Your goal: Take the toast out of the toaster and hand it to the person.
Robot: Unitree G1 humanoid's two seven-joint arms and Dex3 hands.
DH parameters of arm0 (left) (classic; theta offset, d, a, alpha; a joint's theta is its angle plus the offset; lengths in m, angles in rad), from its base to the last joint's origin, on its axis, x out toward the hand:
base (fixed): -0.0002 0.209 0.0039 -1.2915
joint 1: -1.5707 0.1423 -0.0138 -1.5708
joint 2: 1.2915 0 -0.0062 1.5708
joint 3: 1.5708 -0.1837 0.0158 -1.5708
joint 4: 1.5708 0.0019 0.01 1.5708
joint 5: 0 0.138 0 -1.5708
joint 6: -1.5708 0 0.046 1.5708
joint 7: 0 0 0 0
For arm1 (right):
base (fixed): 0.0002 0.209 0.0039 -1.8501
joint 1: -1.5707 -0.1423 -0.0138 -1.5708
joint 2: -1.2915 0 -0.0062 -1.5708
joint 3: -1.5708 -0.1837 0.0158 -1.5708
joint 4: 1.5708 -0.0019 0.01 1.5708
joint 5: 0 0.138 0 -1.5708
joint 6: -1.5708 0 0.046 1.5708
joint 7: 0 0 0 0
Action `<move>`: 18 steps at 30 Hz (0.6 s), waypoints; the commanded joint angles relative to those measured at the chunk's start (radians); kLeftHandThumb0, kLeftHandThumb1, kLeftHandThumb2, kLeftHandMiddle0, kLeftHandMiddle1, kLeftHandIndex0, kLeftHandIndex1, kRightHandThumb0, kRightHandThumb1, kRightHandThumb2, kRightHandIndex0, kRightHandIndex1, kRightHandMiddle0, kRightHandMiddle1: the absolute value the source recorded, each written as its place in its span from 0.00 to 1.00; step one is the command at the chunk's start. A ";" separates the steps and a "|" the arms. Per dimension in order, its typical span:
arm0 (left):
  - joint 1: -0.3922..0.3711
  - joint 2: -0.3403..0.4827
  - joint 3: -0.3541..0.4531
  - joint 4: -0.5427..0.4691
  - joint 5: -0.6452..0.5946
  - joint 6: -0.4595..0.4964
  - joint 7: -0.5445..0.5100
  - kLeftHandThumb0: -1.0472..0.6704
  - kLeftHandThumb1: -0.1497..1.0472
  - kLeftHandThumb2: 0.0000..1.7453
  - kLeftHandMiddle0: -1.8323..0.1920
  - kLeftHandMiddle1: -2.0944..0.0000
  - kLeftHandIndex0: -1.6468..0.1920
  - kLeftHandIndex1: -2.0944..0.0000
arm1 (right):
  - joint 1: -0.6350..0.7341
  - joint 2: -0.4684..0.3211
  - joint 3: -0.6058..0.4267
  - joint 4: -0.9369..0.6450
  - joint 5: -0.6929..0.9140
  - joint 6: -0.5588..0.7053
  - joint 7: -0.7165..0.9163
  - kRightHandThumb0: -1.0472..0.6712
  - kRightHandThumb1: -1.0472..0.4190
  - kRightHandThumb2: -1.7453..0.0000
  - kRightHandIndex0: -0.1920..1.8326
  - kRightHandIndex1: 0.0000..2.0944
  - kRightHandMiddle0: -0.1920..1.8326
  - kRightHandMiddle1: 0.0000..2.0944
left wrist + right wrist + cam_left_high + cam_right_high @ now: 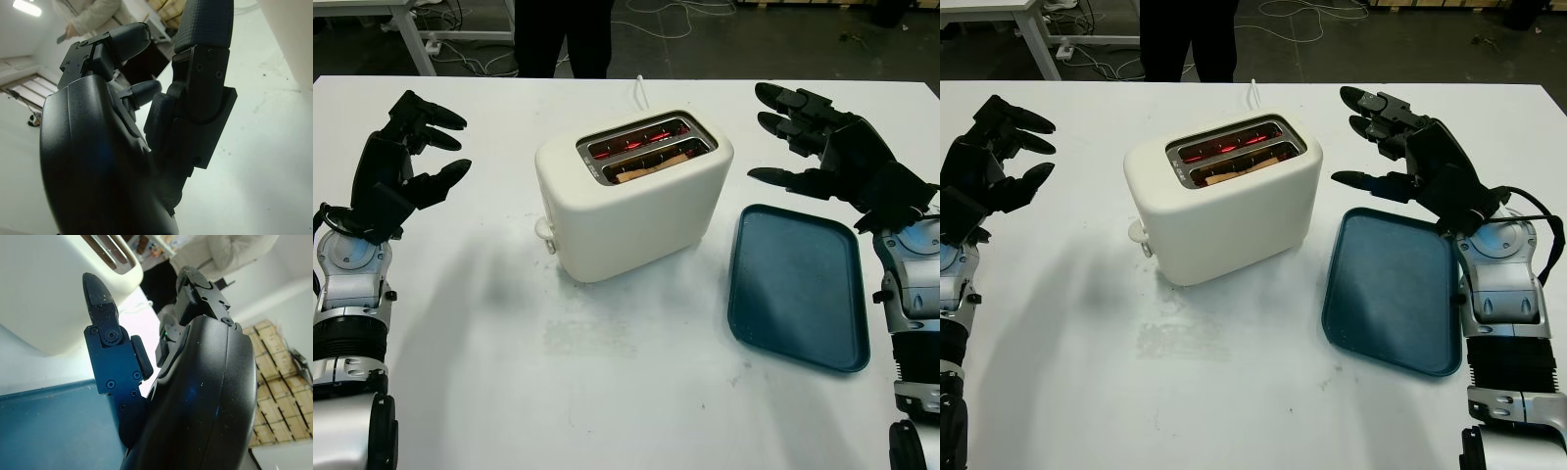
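No brand or writing can be read on the cream plastic two-slot toaster, which stands in the middle of the white counter. Its heating elements glow red in both slots. A brown slice of toast sits low in the slot nearer the robot, its top edge just showing.

The left robot hand is raised above the counter well to the left of the toaster, open and holding nothing, palm turned toward the toaster. The right robot hand is raised just to the right of the toaster, also open and holding nothing, its fingertips pointing toward the toaster's upper edge but apart from it. Below that hand, beside the toaster on the right, lies a dark teal rectangular plastic tray.

A thin white cord runs from behind the toaster toward the far edge. Beyond that edge stands a person in dark trousers.

The right wrist view adds the person's light-coloured jacket, seen past the toaster's slots.
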 commanded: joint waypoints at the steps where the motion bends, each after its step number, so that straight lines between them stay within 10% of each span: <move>1: -0.006 -0.002 0.004 0.003 -0.011 -0.010 -0.010 0.00 0.89 0.15 0.89 0.24 0.85 0.30 | 0.009 0.000 0.000 0.000 -0.001 -0.013 -0.007 0.37 0.14 1.00 0.25 0.00 0.25 0.00; 18: -0.007 -0.001 0.005 0.006 -0.008 -0.014 -0.009 0.00 0.89 0.15 0.88 0.25 0.85 0.31 | 0.008 -0.001 0.002 -0.003 -0.001 -0.008 -0.007 0.37 0.14 1.00 0.26 0.00 0.25 0.00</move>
